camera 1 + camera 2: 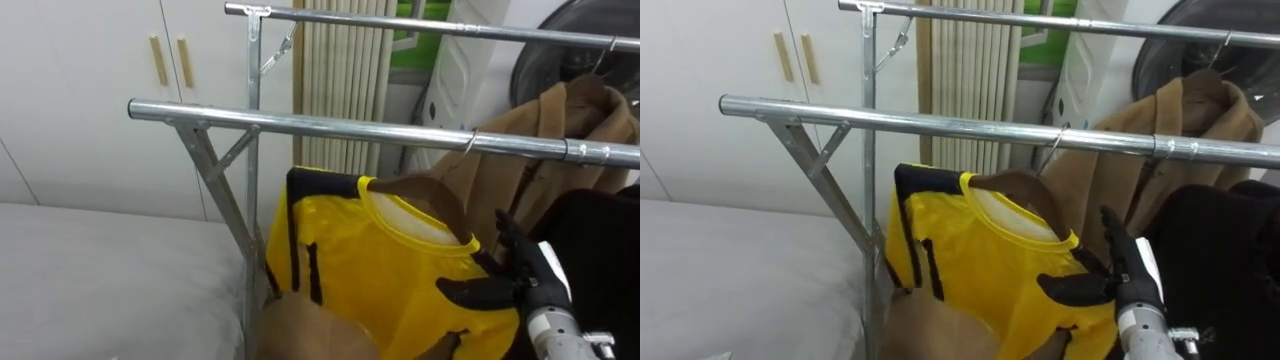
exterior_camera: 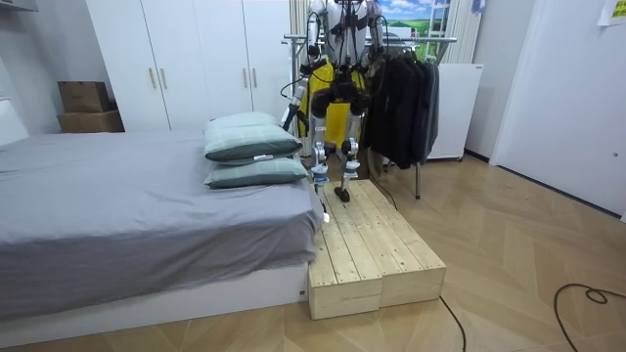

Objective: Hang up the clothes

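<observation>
A yellow jersey with black trim (image 1: 370,270) hangs on a brown wooden hanger (image 1: 425,190). The hanger's metal hook (image 1: 470,143) sits over the near rail of the steel clothes rack (image 1: 330,125). My right hand (image 1: 510,272) is at the jersey's right shoulder, open, with fingers pointing up and the thumb stretched left against the cloth. In the room view I stand on a wooden platform (image 2: 377,244), facing the rack.
A tan coat (image 1: 560,115) and a black garment (image 1: 600,230) hang to the right on the same rack. A second, higher rail (image 1: 420,25) runs behind. A grey bed (image 1: 100,280) lies at the left and white wardrobe doors (image 1: 100,60) stand behind it.
</observation>
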